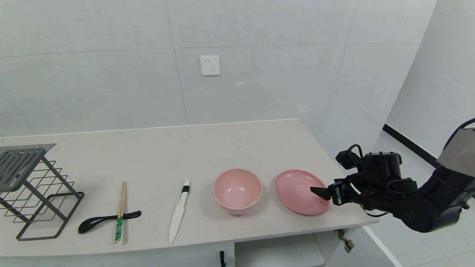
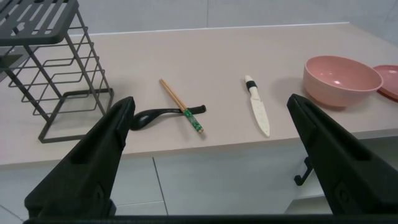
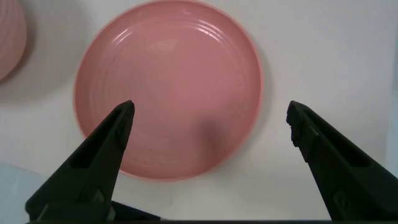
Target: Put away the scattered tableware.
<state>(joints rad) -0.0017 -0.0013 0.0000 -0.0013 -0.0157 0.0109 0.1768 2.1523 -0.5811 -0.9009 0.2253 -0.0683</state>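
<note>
The right tool [image 3: 209,109] hangs over the pink plate [image 3: 168,87] at the right end of the desk [image 1: 222,148]. Its fingers are spread wide, likely so they can straddle the rim for a grasp. The left tool [image 2: 209,102], also spread and empty, sits before the near edge. The knife [image 1: 179,212] lies front to back, blade toward the near edge. The chopsticks [image 1: 120,211] run roughly parallel to it, crossing the sideways spoon [image 1: 107,220].
</note>
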